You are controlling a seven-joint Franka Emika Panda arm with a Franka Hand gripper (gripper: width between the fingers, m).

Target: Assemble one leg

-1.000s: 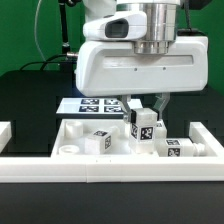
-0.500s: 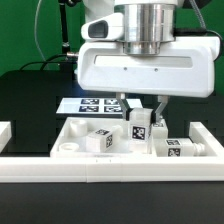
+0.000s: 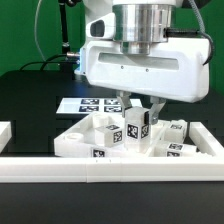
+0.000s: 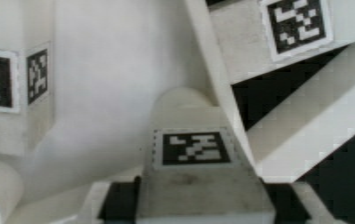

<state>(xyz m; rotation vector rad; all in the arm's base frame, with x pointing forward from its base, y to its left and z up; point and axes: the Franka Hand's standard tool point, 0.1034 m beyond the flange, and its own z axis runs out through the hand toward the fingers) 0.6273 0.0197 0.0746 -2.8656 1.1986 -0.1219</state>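
Observation:
My gripper (image 3: 137,118) is shut on a leg (image 3: 132,129), a white post with black-and-white tags, held upright with its lower end at the large white panel (image 3: 72,141). In the wrist view the same leg (image 4: 195,150) sits between my two dark fingers (image 4: 121,200), with the gripper's midpoint (image 4: 195,208) on it. One more leg lies on the panel, to the exterior view's left (image 3: 104,152); two others lie off the panel, to its right (image 3: 176,150). I cannot tell whether the held leg's peg is in a hole.
The marker board (image 3: 88,104) lies flat behind the panel on the black table. A low white rail (image 3: 110,172) runs along the front, with a white block (image 3: 6,131) at the exterior view's left. More white parts with tags (image 4: 298,25) fill the wrist view.
The arm has come slightly to the exterior view's left with the leg. The panel has shifted and now sits skewed, and the loose leg on it has moved with it.

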